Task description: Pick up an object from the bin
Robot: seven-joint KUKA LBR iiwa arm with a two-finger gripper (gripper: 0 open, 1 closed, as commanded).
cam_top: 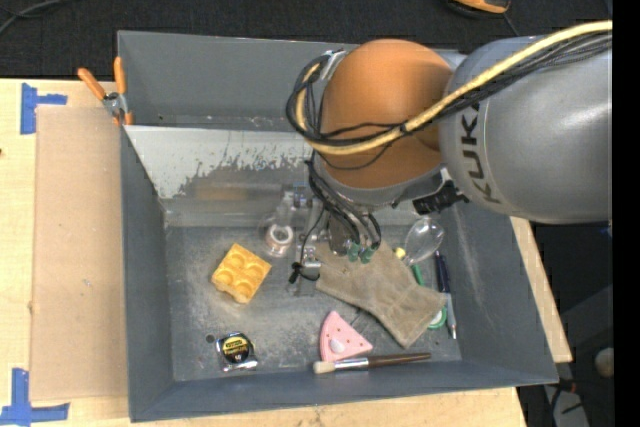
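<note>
My gripper point(308, 261) hangs low over the middle of the bin floor, under the arm's orange cover. Its tip is at the left edge of a tan, crumpled cloth point(385, 300) that spreads to the right. Just left of the gripper and a little farther back stands a small clear cup-like piece point(280, 233), close beside it. A yellow studded block point(240, 273) lies further left on the floor, apart from the gripper. Whether anything is in the gripper is hidden.
Near the front wall lie a pink triangular piece point(342, 335), a thin brush point(372, 361) and a small black-and-yellow tape measure point(236, 348). At the right, a clear spoon-like thing point(424, 237) and dark pens point(441, 275) lie by the cloth. The arm covers the bin's back right.
</note>
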